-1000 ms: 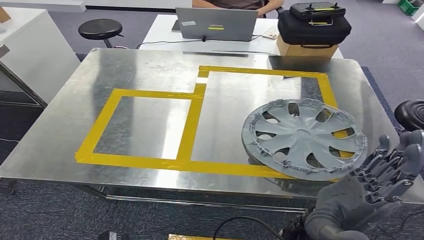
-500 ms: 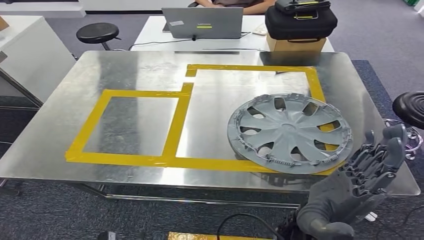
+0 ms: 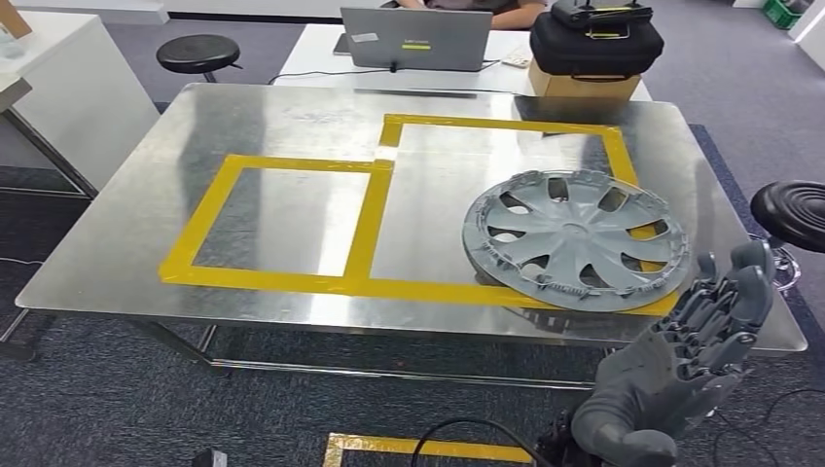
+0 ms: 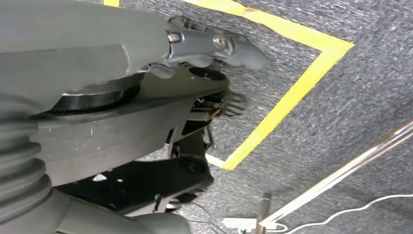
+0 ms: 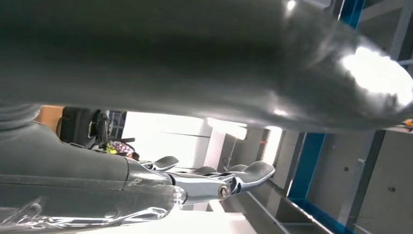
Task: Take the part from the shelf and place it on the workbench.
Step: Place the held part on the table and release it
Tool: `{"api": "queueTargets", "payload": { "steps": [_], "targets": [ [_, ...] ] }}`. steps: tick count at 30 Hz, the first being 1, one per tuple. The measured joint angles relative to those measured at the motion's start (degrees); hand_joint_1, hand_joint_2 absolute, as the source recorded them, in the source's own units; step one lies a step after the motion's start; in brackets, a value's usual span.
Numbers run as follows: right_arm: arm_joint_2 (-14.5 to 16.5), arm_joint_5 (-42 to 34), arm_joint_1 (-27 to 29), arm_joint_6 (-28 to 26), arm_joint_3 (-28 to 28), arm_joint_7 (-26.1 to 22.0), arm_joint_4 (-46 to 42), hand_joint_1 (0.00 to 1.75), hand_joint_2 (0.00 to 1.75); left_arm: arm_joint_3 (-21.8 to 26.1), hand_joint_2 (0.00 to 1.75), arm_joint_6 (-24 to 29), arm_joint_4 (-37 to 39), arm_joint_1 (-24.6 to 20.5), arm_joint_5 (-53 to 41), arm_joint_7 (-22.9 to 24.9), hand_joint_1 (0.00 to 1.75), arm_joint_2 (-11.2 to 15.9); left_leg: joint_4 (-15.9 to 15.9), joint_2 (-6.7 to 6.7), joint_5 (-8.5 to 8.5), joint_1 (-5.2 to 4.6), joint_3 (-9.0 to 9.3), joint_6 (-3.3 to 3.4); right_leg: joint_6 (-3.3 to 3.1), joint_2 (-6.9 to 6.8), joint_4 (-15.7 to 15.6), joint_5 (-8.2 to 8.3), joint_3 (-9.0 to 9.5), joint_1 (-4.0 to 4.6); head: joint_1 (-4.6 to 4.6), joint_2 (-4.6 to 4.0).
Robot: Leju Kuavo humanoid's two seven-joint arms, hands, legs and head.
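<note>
The right hand (image 3: 681,365) is hanging at the lower right of the head view, just below the near edge of the workbench (image 3: 292,126); its fingers (image 3: 749,292) are apart and extended upward, released, grasping nothing. In the left wrist view the left hand (image 4: 214,46) is hanging over carpet marked with yellow floor tape (image 4: 287,97); its fingers are partly hidden, so whether it is released or clenched cannot be told.

The part, a grey wheel cover (image 3: 576,238), is lying flat on the workbench at the right centre of the frame. It is resting inside the larger taped rectangle (image 3: 506,124), with its near right rim overlapping the yellow tape. A smaller taped rectangle (image 3: 209,219) is adjoining on the left.

Beyond the workbench, a white table is carrying a laptop (image 3: 416,39) at the top centre and a black case (image 3: 595,44) sitting on a cardboard box (image 3: 584,86) at the upper right. 1 black stool (image 3: 197,52) is standing at the upper left and 1 black stool (image 3: 793,214) at the right edge.

Compared with 0.5 s ago, the whole picture has shifted slightly, so the camera has moved. The wheel cover is remaining in the same place on the tape, and the right hand is staying released beside it.
</note>
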Motion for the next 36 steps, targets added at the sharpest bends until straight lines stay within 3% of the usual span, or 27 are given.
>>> {"api": "queueTargets", "payload": {
  "steps": [1,2,3,4,7,9,11,12,14,16,17,18,19,22,24,26,28,29,31,32,33,34,35,36],
  "targets": [
    [-0.01,-0.01,0.0,0.0,-0.01,0.0,0.01,0.0,0.0,0.0,1.75,0.0,0.0,0.01,0.0,-0.02,0.0,0.0,0.03,0.07,0.42,-0.01,-0.55,0.02,0.15,0.0,3.66,-2.1,-0.84,-0.02,0.01,0.0],
    [-0.01,-0.01,0.01,0.0,-0.02,0.0,0.01,0.0,0.0,0.0,1.75,0.0,0.0,0.03,0.01,-0.05,0.0,0.01,0.06,0.13,0.84,-0.01,-1.11,-0.02,0.23,0.0,6.15,-3.15,-1.03,-0.02,0.01,0.0],
    [-0.01,-0.01,0.01,0.0,-0.03,-0.01,0.02,0.0,0.0,0.0,1.75,0.0,0.0,0.03,0.01,-0.1,0.0,0.01,0.09,0.16,1.26,-0.01,-1.65,-0.1,0.28,0.0,6.63,-3.08,-0.18,-0.03,0.01,0.0],
    [-0.01,0.0,0.01,0.0,-0.04,-0.01,0.02,0.0,0.0,0.0,1.75,0.0,0.0,0.04,0.01,-0.16,0.0,0.0,0.12,0.17,1.65,0.01,-2.14,-0.24,0.29,-0.01,4.9,-2.17,1.84,-0.08,0.01,0.0],
    [0.01,0.01,-0.06,0.0,-0.04,-0.02,0.02,0.0,0.0,0.0,1.75,0.0,-0.01,0.0,0.01,-0.37,0.0,0.02,0.28,0.1,2.56,-0.1,-2.99,-0.93,0.17,0.01,-6.43,0.07,10.58,-0.23,-0.02,0.0],
    [0.01,0.02,-0.1,0.0,-0.04,-0.03,0.02,0.0,0.0,0.01,1.75,0.0,-0.02,-0.02,0.02,-0.51,0.0,0.04,0.41,0.06,3.17,-0.28,-3.25,-1.58,-0.36,0.2,-9.84,-0.14,12.67,-0.15,-0.04,0.0],
    [0.02,0.03,-0.07,0.0,-0.04,-0.03,0.02,0.0,0.0,0.02,1.75,0.0,-0.02,-0.04,0.07,-0.6,0.0,0.05,0.48,0.05,3.55,-0.22,-3.51,-2.23,-1.32,0.24,-9.87,0.4,11.91,-0.13,-0.03,0.0],
    [0.03,0.04,-0.06,0.0,-0.04,-0.03,0.02,0.0,0.0,0.02,1.75,0.0,-0.02,-0.06,0.09,-0.62,0.0,0.08,0.98,0.05,2.92,-0.17,-3.88,-2.54,-1.84,0.19,-9.87,0.79,11.54,-0.16,-0.13,0.0],
    [0.05,0.04,-0.08,0.0,-0.04,-0.04,0.02,0.0,0.0,0.02,1.75,0.0,-0.02,-0.11,0.14,-0.69,0.0,0.12,5.05,0.06,-0.91,-0.1,-5.66,-3.07,-2.69,0.07,-9.95,1.72,10.54,-0.26,-0.35,0.0],
    [0.05,0.03,-0.07,0.0,-0.04,-0.04,0.02,0.0,0.0,0.02,1.75,0.0,-0.02,-0.24,0.19,-0.79,0.0,0.15,12.63,0.07,-5.79,-0.12,-8.29,-3.39,-3.05,0.0,-9.91,2.72,9.14,-0.13,-0.53,0.0],
    [0.05,0.03,-0.07,-0.02,-0.04,-0.04,0.02,0.0,0.0,0.03,1.75,0.0,-0.02,-0.31,0.21,-0.82,0.0,0.18,15.65,0.07,-7.04,-0.12,-9.05,-3.44,-3.11,-0.02,-9.89,3.23,8.41,-0.05,-0.54,0.0],
    [0.05,0.03,-0.06,-0.05,-0.05,-0.04,0.02,0.0,0.0,0.03,1.75,0.0,-0.02,-0.34,0.22,-0.85,0.0,0.2,16.91,0.07,-7.01,-0.13,-8.88,-3.39,-3.11,-0.03,-9.87,3.74,7.71,0.04,-0.54,0.0],
    [0.06,0.03,-0.06,-0.1,-0.07,-0.04,0.02,0.0,0.0,0.04,1.75,0.0,-0.02,-0.35,0.22,-0.84,0.0,0.22,16.11,0.07,-5.92,-0.13,-7.67,-3.25,-3.05,-0.01,-9.85,4.25,7.06,0.11,-0.53,0.0],
    [0.14,0.04,-0.05,-0.25,-0.13,-0.05,0.01,0.0,0.0,0.04,1.75,-0.03,-0.02,-0.37,0.22,-0.83,0.0,0.17,5.4,0.05,-2.23,-0.18,0.16,-2.62,-2.54,0.09,-9.74,5.6,5.64,0.28,-0.54,0.0],
    [0.18,0.05,-0.07,-0.27,-0.17,-0.08,0.0,0.0,0.0,0.04,1.75,-0.06,-0.02,-0.46,0.22,-0.83,0.0,0.07,0.15,-0.01,-2.34,-0.29,3.35,-2.15,-2.03,0.02,-9.62,6.45,5.08,0.47,-0.52,0.0],
    [0.19,0.05,-0.07,-0.28,-0.27,-0.09,-0.01,0.0,0.0,0.05,1.75,-0.07,-0.02,-0.33,0.22,-0.83,0.0,-0.02,-0.87,-0.01,-2.25,-0.35,3.21,-1.42,-1.45,-0.08,-9.74,7.32,4.66,0.49,-0.52,0.0],
    [0.19,0.04,-0.03,-0.28,-0.38,-0.09,-0.01,0.0,0.0,0.06,1.75,-0.05,-0.02,-0.14,0.22,-0.83,0.0,-0.05,-0.95,0.13,-1.41,-0.25,2.44,-0.54,-0.81,-0.1,-8.75,6.12,3.83,0.36,-0.5,0.0],
    [0.19,0.04,-0.02,-0.28,-0.43,-0.09,-0.01,0.0,0.0,0.07,1.75,-0.05,-0.02,-0.13,0.22,-0.83,0.0,-0.08,-1.01,0.2,-0.88,-0.16,1.95,-0.18,-0.53,-0.09,-6.68,4.06,3.01,0.31,-0.46,0.0],
    [0.19,0.03,-0.01,-0.28,-0.49,-0.09,0.01,0.0,0.0,0.07,1.75,-0.04,-0.02,-0.17,0.22,-0.83,0.0,-0.07,-0.98,0.25,0.13,-0.16,0.74,0.2,-0.11,-0.11,0.41,-1.36,0.87,0.26,-0.31,0.0],
    [0.19,0.03,0.0,-0.28,-0.51,-0.09,0.01,0.0,0.0,0.07,1.75,-0.04,-0.02,-0.17,0.22,-0.83,0.0,-0.07,-0.94,0.26,0.68,-0.17,0.03,0.22,0.01,-0.11,3.98,-3.16,0.09,0.25,-0.31,0.0],
    [0.19,0.03,0.01,-0.28,-0.54,-0.09,0.02,0.0,0.0,0.07,1.75,-0.04,-0.02,-0.15,0.22,-0.83,0.0,-0.06,-0.9,0.28,1.24,-0.18,-0.68,0.18,0.06,-0.11,6.14,-3.71,0.04,0.25,-0.31,0.0],
    [0.19,0.03,0.01,-0.28,-0.56,-0.09,0.02,0.0,0.0,0.08,1.75,-0.04,-0.02,-0.15,0.22,-0.83,0.0,-0.06,-0.84,0.28,1.75,-0.18,-1.37,0.11,0.06,-0.11,6.32,-3.13,0.99,0.24,-0.31,0.0],
    [0.19,0.03,0.01,-0.28,-0.58,-0.09,0.02,0.0,0.0,0.08,1.75,-0.04,-0.02,-0.14,0.22,-0.83,0.0,-0.06,-0.76,0.28,2.23,-0.16,-2.01,-0.01,0.03,-0.12,4.43,-1.77,3.01,0.23,-0.31,0.0],
    [0.19,0.03,0.0,-0.3,-0.6,-0.09,0.02,0.0,0.0,0.09,1.75,-0.05,-0.02,-0.16,0.24,-0.83,0.0,-0.07,-0.63,0.25,2.63,-0.15,-2.5,-0.18,-0.02,-0.14,0.63,-0.4,6.07,0.21,-0.31,0.0]
  ]
}}
